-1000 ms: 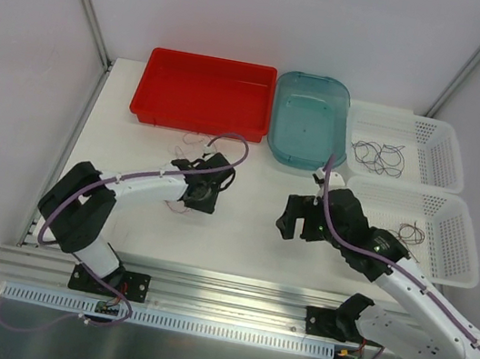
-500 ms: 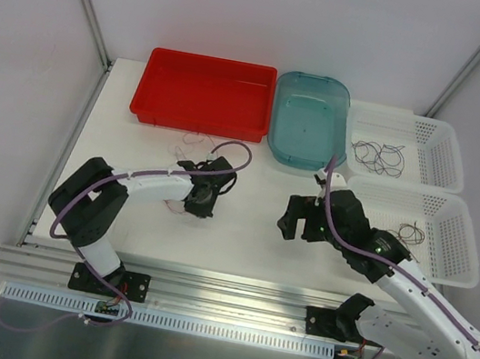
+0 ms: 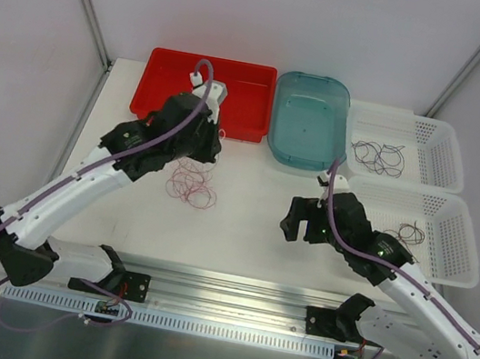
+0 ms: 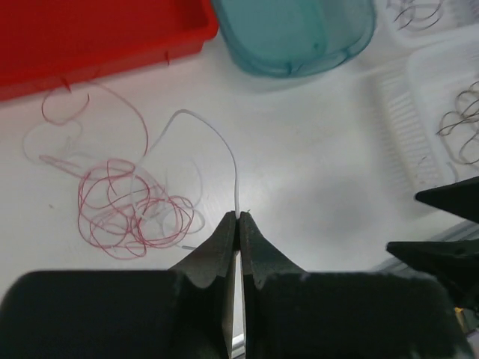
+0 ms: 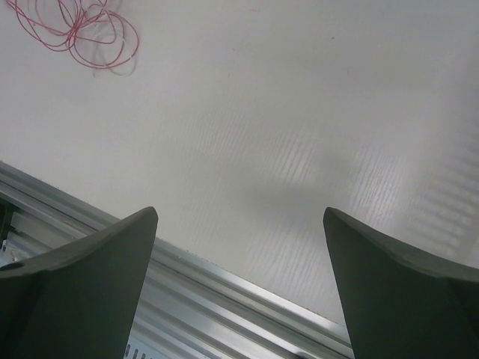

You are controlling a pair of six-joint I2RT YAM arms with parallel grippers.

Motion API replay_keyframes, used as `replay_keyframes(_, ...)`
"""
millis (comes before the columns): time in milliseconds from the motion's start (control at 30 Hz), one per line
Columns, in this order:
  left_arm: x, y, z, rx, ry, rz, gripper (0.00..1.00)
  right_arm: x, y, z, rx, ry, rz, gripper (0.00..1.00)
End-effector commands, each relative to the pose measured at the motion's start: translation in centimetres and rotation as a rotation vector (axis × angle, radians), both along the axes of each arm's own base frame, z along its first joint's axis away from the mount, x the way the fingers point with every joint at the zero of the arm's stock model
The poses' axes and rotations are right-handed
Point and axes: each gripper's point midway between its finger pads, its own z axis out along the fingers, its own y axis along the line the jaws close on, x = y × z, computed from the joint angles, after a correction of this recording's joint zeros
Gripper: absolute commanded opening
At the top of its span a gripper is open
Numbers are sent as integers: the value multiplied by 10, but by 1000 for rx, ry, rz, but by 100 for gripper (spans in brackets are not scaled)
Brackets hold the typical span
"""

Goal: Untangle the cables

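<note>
A tangle of thin red and white cables (image 3: 193, 185) lies on the white table in front of the red tray; the left wrist view shows it as red loops (image 4: 127, 217). My left gripper (image 4: 238, 217) is shut on a white cable strand (image 4: 224, 146) that arcs up and back down into the tangle. From above, the left gripper (image 3: 206, 154) hangs just behind the tangle. My right gripper (image 5: 239, 217) is open over bare table near the front rail, and from above the right gripper (image 3: 298, 219) sits well to the right of the tangle. Nothing is between its fingers.
A red tray (image 3: 156, 101) and a teal tub (image 3: 306, 131) stand at the back. Two white baskets (image 3: 439, 144) (image 3: 454, 252) on the right hold thin dark cables (image 3: 378, 155) (image 3: 411, 232). An aluminium rail (image 3: 232, 284) runs along the near edge.
My left arm has risen and swung back toward the red tray, its jaws closed on the white strand. The tangle now lies uncovered. The right arm has not moved.
</note>
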Motion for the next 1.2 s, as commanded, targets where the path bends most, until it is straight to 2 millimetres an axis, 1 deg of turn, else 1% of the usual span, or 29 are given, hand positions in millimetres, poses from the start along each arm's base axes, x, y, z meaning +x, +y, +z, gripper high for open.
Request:
replay_keyframes(0, -15, 7, 57, -46, -92, -59, 0, 1, -3, 5, 15, -30, -16, 98)
replay_keyframes(33, -19, 5, 85, -108, -135, -73, 0, 1, -3, 5, 14, -33, -18, 98)
replay_keyframes(100, -28, 3, 113, -171, -178, -108, 0, 2, -6, 6, 16, -45, -25, 98)
replay_keyframes(133, -32, 3, 134, -210, -212, -122, 0, 2, -6, 6, 15, -47, -26, 98)
replay_keyframes(167, -40, -2, 146, -250, -218, -165, 0, 1, -7, 7, 16, -51, -26, 98)
replay_keyframes(200, -44, -4, 155, -271, -228, -188, 0, 1, -7, 7, 18, -52, -25, 98)
replay_keyframes(233, -48, -4, 168, -292, -256, -206, 0, 1, -6, 8, 25, -56, -26, 98)
replay_keyframes(300, -41, 2, 174, -268, -292, -178, 0, 1, -7, 7, 23, -54, -28, 98)
replay_keyframes(367, -29, 14, 176, -214, -337, -108, 0, 1, -5, 8, 27, -53, -22, 98)
replay_keyframes(400, -27, 16, 177, -205, -343, -99, 0, 0, -5, 7, 26, -51, -20, 98)
replay_keyframes(433, -25, 15, 182, -204, -358, -101, 0, 0, -6, 9, 29, -52, -23, 98)
replay_keyframes(467, -25, 14, 186, -210, -363, -105, 0, 0, -6, 9, 29, -53, -23, 98)
replay_keyframes(500, -29, 8, 191, -230, -364, -140, 0, -1, -7, 9, 29, -55, -23, 98)
replay_keyframes(533, -29, 4, 202, -252, -378, -154, 0, -1, -8, 10, 32, -62, -23, 98)
replay_keyframes(567, -30, 1, 207, -266, -381, -172, 0, -1, -8, 9, 32, -63, -18, 98)
replay_keyframes(600, -32, -4, 211, -282, -382, -198, 0, -2, -6, 10, 36, -67, -7, 98)
replay_keyframes(633, -32, -9, 218, -300, -387, -214, 0, -1, -3, 14, 54, -85, 6, 98)
replay_keyframes(667, -32, -12, 221, -307, -390, -223, 0, -3, 1, 12, 69, -79, 29, 98)
replay_keyframes(700, -31, -14, 223, -312, -394, -227, 0, -1, 8, 18, 105, -97, 41, 98)
replay_keyframes(733, -27, -15, 226, -310, -405, -220, 0, 0, 14, 20, 127, -102, 55, 98)
replay_keyframes(800, -20, -16, 228, -297, -418, -203, 0, -3, 25, 18, 170, -91, 94, 98)
replay_keyframes(833, -15, -16, 233, -291, -433, -192, 0, 1, 33, 24, 208, -112, 105, 98)
replay_keyframes(867, -14, -17, 234, -290, -436, -193, 0, 1, 40, 22, 228, -99, 119, 98)
replay_keyframes(900, -15, -17, 240, -300, -449, -195, 0, 3, 52, 26, 275, -109, 149, 98)
replay_keyframes(967, -12, -18, 240, -298, -447, -187, 0, 3, 66, 28, 325, -104, 185, 98)
replay_keyframes(1000, -11, -18, 240, -302, -446, -183, 0, 9, 79, 30, 364, -107, 200, 99)
replay_keyframes(1067, -10, -18, 239, -304, -443, -173, 0, 12, 94, 32, 413, -105, 229, 99)
replay_keyframes(1100, -9, -18, 237, -305, -438, -167, 0, 19, 105, 31, 441, -112, 231, 99)
replay_keyframes(1167, -7, -18, 233, -302, -428, -156, 0, 25, 118, 29, 466, -103, 245, 96)
